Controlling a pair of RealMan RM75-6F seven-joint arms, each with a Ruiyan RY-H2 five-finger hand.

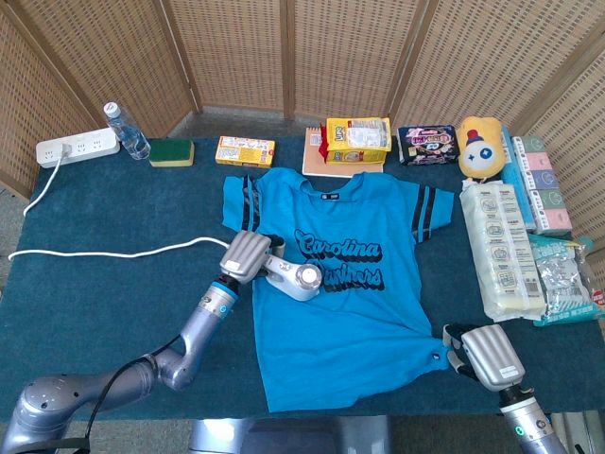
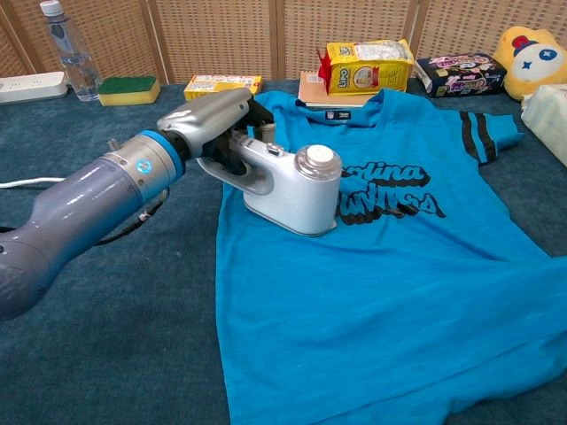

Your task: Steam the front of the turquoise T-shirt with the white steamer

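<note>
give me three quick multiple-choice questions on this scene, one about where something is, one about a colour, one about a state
1. Where does the white steamer sit?
A. on the T-shirt's printed chest
B. beside the power strip
C. on the yellow bag

2. What colour is the sponge next to the water bottle?
A. red
B. green
C. white

3. What is the right robot hand doing?
A. lifting the steamer
B. holding the T-shirt's lower corner at the table edge
C. gripping the bottle

Answers: 1 A, the left robot hand holds the steamer at the left edge of the dark lettering. 2 B, its top is green. 3 B, its fingers meet the bunched hem.
</note>
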